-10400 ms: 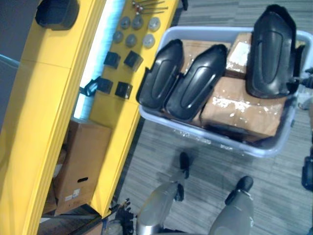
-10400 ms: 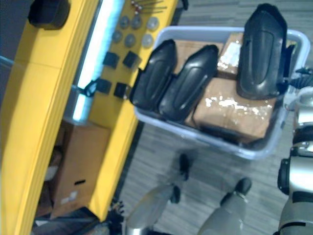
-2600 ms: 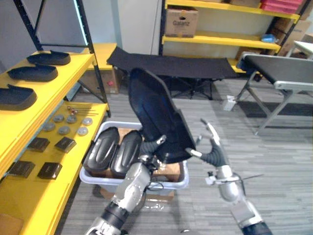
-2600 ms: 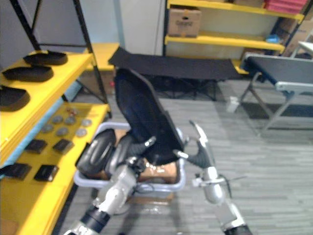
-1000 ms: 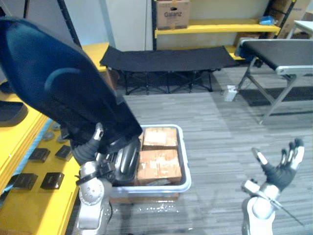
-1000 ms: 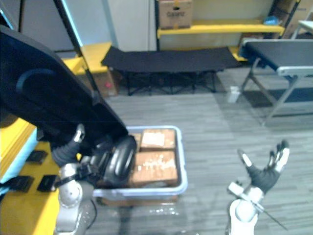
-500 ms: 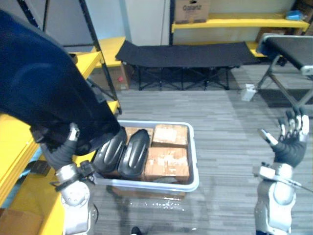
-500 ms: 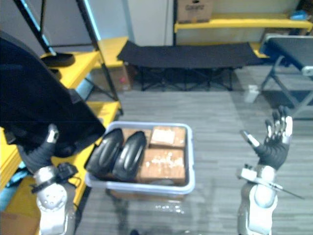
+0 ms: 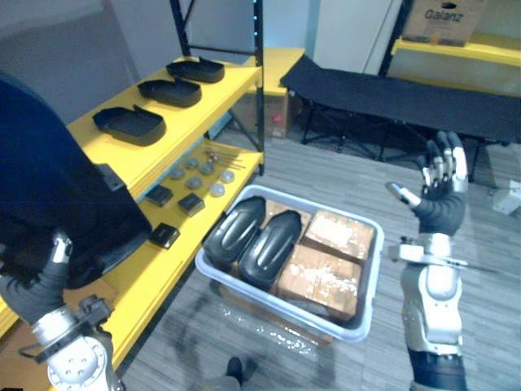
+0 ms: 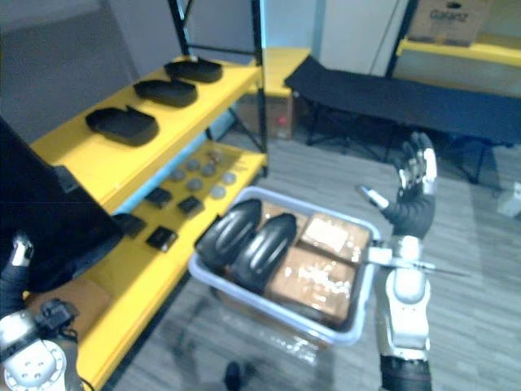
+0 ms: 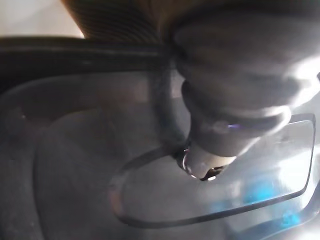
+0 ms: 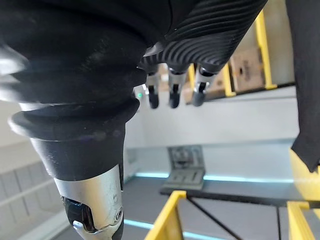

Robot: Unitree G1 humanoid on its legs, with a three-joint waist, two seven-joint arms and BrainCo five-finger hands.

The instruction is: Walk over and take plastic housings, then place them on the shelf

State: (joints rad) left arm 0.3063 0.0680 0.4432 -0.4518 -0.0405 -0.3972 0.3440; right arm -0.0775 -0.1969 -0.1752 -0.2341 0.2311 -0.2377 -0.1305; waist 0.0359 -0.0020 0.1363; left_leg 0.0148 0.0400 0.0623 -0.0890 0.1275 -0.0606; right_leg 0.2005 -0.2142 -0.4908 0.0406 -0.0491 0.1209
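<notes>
- Standing along the robot's left, the yellow shelf (image 9: 207, 106) has two tiers, an upper board and a lower one nearer the floor.
- Behind the work area, a black cot (image 9: 391, 94) stretches across the grey floor, its left end close to the yellow shelf.
- The held housing (image 9: 57, 195), large, dark and tilted, rises at the lower left, in front of the shelf's near end. The left hand (image 9: 34, 285) grasps it from below, with one silver finger lying over its lower edge; the left wrist view shows its dark surface right against the hand.
- A grey bin (image 9: 358, 326) sits on the floor just beside the lower board.
- Two housings (image 9: 236, 232) lie side by side in the bin's left half, hollow side down.
- Cardboard boxes (image 9: 321, 281) fill the bin's right half, touching the nearer housing.
- Three housings (image 9: 130, 125) rest in a row on the upper board, apart from one another.
- The right hand (image 9: 444, 213) is raised to the right of the bin, released, fingers straight and spread, holding nothing.
- Small dark parts (image 9: 165, 235) and round discs (image 9: 195, 167) dot the lower board.
</notes>
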